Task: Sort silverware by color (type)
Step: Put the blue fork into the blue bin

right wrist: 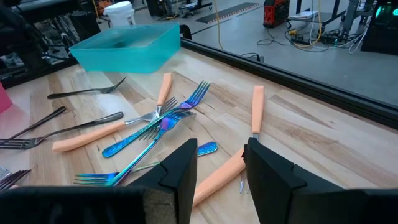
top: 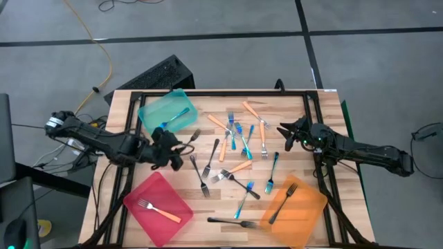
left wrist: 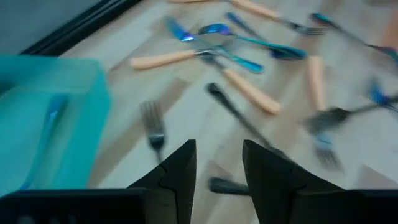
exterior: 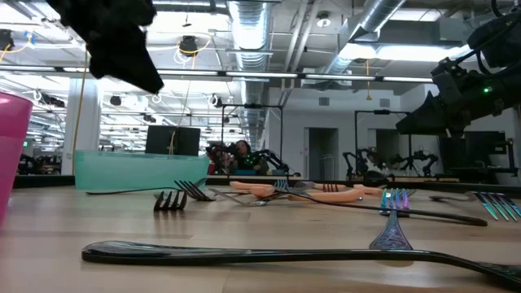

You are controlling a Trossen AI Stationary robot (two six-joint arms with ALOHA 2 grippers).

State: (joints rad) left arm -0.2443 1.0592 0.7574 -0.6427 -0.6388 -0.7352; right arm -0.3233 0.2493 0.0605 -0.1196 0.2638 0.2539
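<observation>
Steel and plastic forks lay mid-table, mostly unsorted

Slim forks (top: 239, 138) lay scattered mid-table: light, stiff, probably slippery, best pinched across a handle. Left gripper (top: 173, 149) hovered near the teal tray (top: 156, 114), right gripper (top: 285, 133) near the right edge, both part-open, empty. Pale wood planks (top: 304, 166); workshop beyond.

Both arms are matte black, chunky jointed links; left arm (top: 104, 142) has a silver cap at its outer end, right arm (top: 360, 149) shows a tiny green light, fingers are flat dark wedges
</observation>
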